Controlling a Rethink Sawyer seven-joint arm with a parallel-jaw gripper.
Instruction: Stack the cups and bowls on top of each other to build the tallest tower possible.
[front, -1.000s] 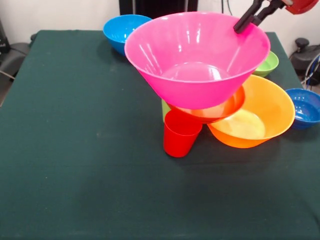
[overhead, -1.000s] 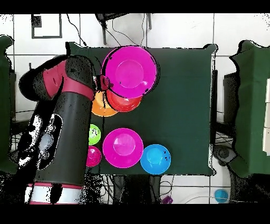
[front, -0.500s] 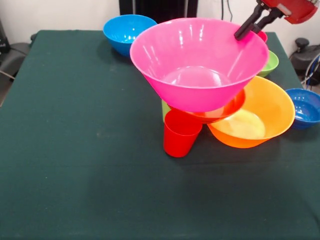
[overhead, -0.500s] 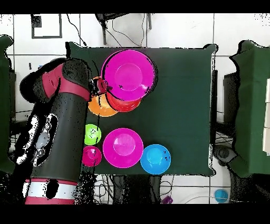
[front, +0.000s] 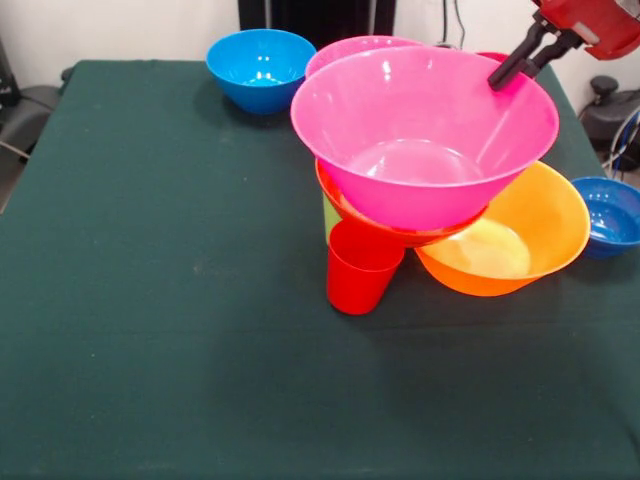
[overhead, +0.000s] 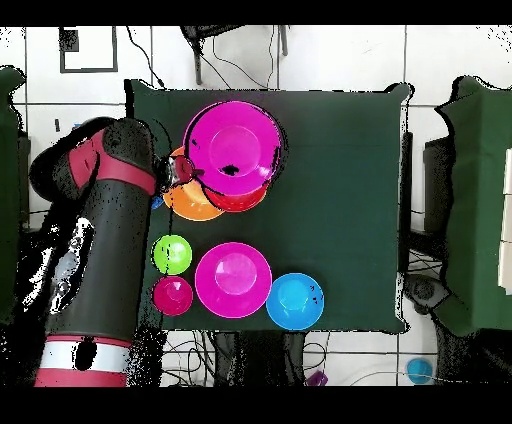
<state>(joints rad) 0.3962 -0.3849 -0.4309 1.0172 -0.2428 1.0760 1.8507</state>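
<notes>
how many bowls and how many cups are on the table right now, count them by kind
bowls: 8 (top pink bowl, second pink bowl, orange bowl, red-orange bowl, light blue bowl, dark blue bowl, green bowl, small magenta bowl)
cups: 2 (red cup, lime green cup mostly hidden behind it)
total: 10

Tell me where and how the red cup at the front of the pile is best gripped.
Probably around its body, from the open front. The red cup seems to stand upright on the table, narrow end down, so its wider open end is uppermost. Its back sits close under the red-orange bowl and the pink bowl, so close the fingers from the open front and left side.
</notes>
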